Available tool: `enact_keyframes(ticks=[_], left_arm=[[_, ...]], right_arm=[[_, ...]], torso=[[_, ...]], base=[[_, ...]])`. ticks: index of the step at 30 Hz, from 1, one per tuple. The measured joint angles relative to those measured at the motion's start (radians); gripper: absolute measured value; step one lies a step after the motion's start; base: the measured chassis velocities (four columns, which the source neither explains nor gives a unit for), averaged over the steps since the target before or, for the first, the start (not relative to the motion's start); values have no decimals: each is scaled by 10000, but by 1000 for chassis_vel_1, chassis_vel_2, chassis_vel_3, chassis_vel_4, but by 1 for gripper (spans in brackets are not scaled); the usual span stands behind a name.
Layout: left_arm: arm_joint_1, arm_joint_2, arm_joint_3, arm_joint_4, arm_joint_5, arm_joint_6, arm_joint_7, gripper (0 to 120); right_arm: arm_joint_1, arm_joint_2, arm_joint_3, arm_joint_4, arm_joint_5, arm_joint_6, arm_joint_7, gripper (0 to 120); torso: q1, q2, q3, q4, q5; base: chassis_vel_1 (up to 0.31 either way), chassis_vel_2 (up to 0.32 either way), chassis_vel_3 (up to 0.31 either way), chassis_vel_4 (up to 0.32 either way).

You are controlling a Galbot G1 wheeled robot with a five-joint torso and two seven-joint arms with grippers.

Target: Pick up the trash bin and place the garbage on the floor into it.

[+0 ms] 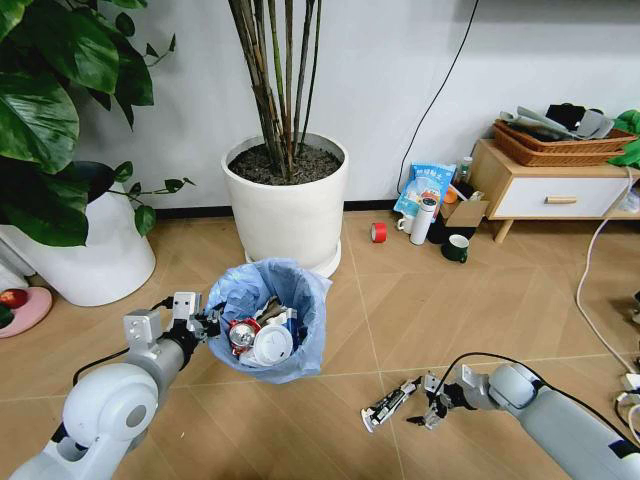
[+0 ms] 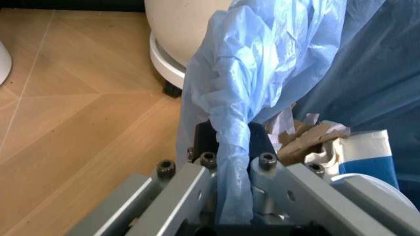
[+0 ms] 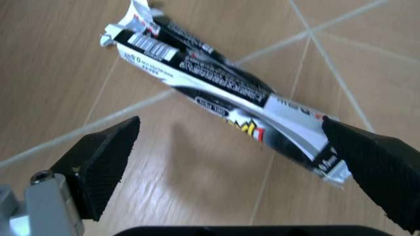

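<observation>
The right gripper [image 3: 229, 162] hangs low over the floor [image 3: 196, 196] with its fingers spread wide and gripping nothing. The black-white tube wrapper [image 3: 223, 93] lies flat on the boards just beyond the fingertips, one end passing close by the pad [image 3: 374, 162] on one side and the rest running off at a slant. In the head view it lies just ahead of the spread fingers. The wide gap looks meant to straddle the wrapper's narrow width.

The left gripper [image 1: 203, 322] is clamped on the near rim of the trash bin [image 1: 300, 300]. In its wrist view the light-blue bag [image 2: 262, 64] is pinched between the fingers [image 2: 208, 160]. The bin's mouth tips toward the robot, probably so that litter can be dropped in from the front.

Inside, beyond the clamped fingers, sit a red crushed piece [image 1: 243, 334], a white round lid [image 1: 272, 345] and brownish scraps [image 2: 315, 137]. Behind the bin stands a big white plant pot [image 1: 286, 215].
</observation>
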Motion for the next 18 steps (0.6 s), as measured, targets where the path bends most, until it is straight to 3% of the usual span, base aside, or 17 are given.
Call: enact_keyframes(ticks=[8,18], left_arm=[[10,-4,-56,-34,-4,0,3,0],[-66,-72,-53,-18,-3,0,27,0]], right_arm=[[18,-302,-136,932,409,-462,-16,99],[582,-143,-795,218,87,-129,-134,99]], torso=[[0,0,0,2,-9],[0,0,0,1,-3]], base=[[0,0,0,0],[0,0,0,0]])
